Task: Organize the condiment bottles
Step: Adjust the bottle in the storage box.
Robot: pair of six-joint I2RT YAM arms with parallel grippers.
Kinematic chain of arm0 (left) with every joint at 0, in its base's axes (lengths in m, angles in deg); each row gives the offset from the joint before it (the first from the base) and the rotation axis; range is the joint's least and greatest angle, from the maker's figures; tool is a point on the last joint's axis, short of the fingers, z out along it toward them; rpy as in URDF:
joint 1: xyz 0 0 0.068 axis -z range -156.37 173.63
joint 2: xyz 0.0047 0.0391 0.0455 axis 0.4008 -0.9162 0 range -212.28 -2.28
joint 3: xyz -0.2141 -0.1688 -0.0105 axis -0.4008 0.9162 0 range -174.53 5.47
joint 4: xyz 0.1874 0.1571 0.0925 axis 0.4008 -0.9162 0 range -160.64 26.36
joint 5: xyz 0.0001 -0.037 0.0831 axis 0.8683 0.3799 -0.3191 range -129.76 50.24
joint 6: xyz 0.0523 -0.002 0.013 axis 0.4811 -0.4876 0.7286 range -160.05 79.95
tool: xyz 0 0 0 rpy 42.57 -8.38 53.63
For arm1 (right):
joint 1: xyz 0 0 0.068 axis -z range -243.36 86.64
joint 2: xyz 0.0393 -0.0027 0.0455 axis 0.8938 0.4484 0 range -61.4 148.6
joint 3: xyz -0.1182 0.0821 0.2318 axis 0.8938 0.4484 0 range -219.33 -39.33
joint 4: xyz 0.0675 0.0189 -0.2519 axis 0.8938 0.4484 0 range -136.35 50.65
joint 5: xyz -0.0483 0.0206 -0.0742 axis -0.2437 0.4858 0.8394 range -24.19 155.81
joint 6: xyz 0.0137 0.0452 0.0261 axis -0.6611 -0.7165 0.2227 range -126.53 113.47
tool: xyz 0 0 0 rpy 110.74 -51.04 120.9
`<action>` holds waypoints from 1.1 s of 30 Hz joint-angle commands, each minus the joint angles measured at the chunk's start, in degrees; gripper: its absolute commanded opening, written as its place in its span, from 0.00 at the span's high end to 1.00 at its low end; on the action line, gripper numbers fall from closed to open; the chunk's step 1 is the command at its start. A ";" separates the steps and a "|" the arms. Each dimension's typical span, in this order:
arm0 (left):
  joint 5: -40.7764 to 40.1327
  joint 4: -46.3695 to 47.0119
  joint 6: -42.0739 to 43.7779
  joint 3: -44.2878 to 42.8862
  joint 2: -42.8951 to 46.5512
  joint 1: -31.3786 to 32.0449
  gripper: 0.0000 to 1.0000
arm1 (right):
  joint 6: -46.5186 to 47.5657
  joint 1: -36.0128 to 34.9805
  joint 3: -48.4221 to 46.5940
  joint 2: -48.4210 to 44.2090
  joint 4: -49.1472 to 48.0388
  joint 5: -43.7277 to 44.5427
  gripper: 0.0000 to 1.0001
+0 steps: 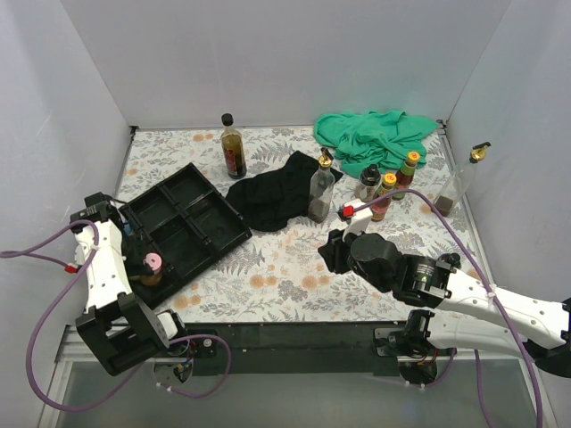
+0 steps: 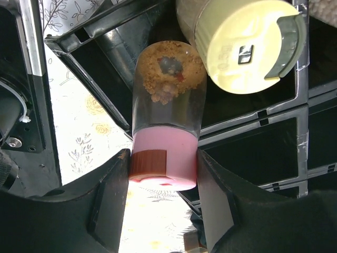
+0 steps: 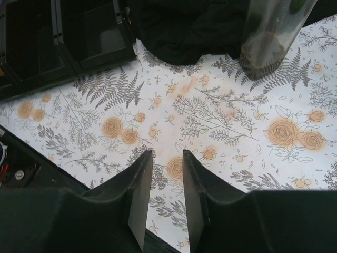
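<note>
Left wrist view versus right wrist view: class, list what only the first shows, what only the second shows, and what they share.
Only the left wrist view: the left gripper closed on the pink-lidded shaker, with a yellow-lidded shaker beside it. Only the right wrist view: the right gripper, jaws slightly apart and empty, the black cloth and a clear bottle, seen at its base. Both: the black tray and the floral table cover.

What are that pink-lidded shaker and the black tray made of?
Pink-lidded shaker: clear body, glass or plastic, since the crumbly seasoning shows through; its smooth pink lid looks plastic. Black compartmented tray: likely moulded plastic, glossy, with highlights on its thin walls.
</note>
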 commanded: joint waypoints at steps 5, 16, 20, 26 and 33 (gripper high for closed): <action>2.50 3.62 -0.49 1.06 0.25 -3.92 0.45 | 0.12 0.11 -0.67 -0.77 -0.16 1.91 0.62; 6.01 4.58 3.29 -2.54 1.12 -7.45 0.28 | -0.58 0.11 -0.14 -1.12 0.36 1.82 0.62; 9.16 5.46 4.69 -5.35 1.21 -7.36 0.15 | -0.58 0.11 -0.32 -1.12 0.36 1.91 0.62; 7.95 2.04 3.48 -7.55 1.65 -7.19 0.05 | -1.28 0.11 1.53 -3.14 0.28 2.44 0.62; 7.87 7.48 3.12 -13.34 2.00 -1.93 0.02 | -0.93 0.11 0.75 -4.90 1.41 1.83 0.60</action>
